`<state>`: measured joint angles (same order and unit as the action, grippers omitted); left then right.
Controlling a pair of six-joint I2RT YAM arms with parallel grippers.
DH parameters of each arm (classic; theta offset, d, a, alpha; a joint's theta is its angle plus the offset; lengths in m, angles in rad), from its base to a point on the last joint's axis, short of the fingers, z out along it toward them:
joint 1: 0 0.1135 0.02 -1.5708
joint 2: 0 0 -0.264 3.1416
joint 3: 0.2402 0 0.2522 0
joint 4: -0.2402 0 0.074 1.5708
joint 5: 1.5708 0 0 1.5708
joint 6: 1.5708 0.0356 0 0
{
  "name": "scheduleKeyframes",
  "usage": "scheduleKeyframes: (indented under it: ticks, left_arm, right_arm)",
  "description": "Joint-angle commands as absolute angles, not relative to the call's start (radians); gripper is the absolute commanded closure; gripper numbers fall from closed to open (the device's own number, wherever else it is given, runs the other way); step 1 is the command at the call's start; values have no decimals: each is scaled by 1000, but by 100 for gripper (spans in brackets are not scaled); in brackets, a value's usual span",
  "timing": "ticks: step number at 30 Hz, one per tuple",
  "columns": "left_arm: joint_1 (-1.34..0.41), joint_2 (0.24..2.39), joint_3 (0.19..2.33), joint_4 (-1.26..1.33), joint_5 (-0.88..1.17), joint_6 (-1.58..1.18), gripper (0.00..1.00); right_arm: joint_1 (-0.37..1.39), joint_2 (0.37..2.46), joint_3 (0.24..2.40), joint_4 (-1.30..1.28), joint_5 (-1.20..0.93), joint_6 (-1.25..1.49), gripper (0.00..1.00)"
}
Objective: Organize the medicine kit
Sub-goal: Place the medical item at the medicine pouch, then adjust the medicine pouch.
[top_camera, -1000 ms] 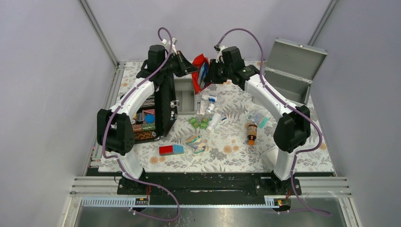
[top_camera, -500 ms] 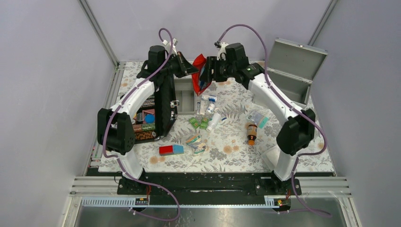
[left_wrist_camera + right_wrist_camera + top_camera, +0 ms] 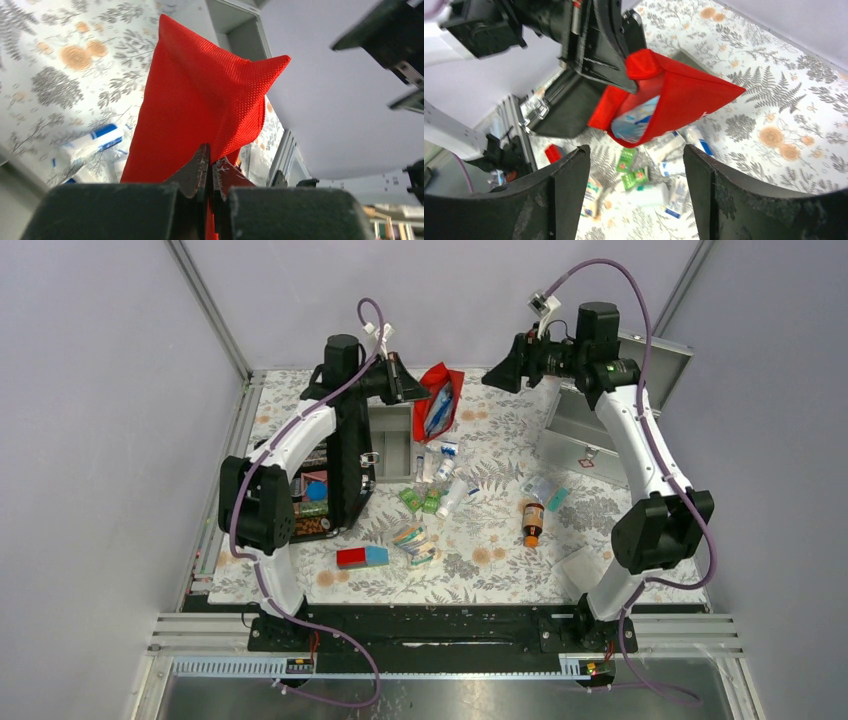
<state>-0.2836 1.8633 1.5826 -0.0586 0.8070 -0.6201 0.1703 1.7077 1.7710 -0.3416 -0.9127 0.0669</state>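
The soft red pouch (image 3: 440, 400) hangs above the back of the table, and my left gripper (image 3: 415, 392) is shut on its edge. In the left wrist view the pouch fabric (image 3: 200, 100) is pinched in that gripper (image 3: 210, 156). My right gripper (image 3: 492, 375) is open and holds nothing, raised to the right of the pouch. Its wrist view looks between wide-apart fingers (image 3: 574, 175) at the pouch (image 3: 684, 95), whose open mouth shows a blue-white packet (image 3: 636, 120). The medicine kit (image 3: 585, 440), a grey metal box with its lid up, stands at the back right under the right arm.
A black case (image 3: 330, 475) with colourful contents stands open at the left beside a grey tray (image 3: 392, 440). Loose on the floral cloth lie green sachets (image 3: 420, 500), a white bottle (image 3: 452, 495), a brown bottle (image 3: 532, 520) and a red-blue box (image 3: 361, 557).
My right gripper opened, came off the red pouch and swung up and to the right, toward the metal box. The pouch now hangs from the left gripper alone.
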Motion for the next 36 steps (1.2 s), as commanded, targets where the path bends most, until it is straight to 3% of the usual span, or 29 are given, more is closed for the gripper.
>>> scheduleKeyframes:
  ticks: [1, 3, 6, 12, 18, 25, 30, 36]
  left_arm:
    - [-305, 1845, 1677, -26, 993, -476, 100]
    - [-307, 1839, 1722, -122, 1065, -351, 100]
    - [-314, 1822, 1898, -533, 1137, 49, 100]
    - [-321, 1788, 1785, -728, 1123, 334, 100]
    - [-400, 1764, 1799, -992, 972, 753, 100]
    - [-424, 1759, 1758, -1032, 930, 852, 100]
    - [-454, 1730, 1697, -994, 895, 946, 100]
    - [-458, 1673, 1587, -821, 907, 848, 100]
  right_arm:
    - [157, 1724, 1853, -522, -1016, -259, 26]
    - [157, 1718, 1863, -625, -1006, -377, 27]
    - [156, 1694, 1849, -698, -1001, -485, 29]
    - [165, 1659, 1791, -774, -1074, -601, 28]
    - [226, 1684, 1852, -1080, -1024, -980, 27]
    - [330, 1674, 1812, -1272, -922, -1264, 28]
    - [377, 1664, 1775, -1212, -914, -1261, 27]
    - [420, 1654, 1702, -1046, -901, -1156, 27]
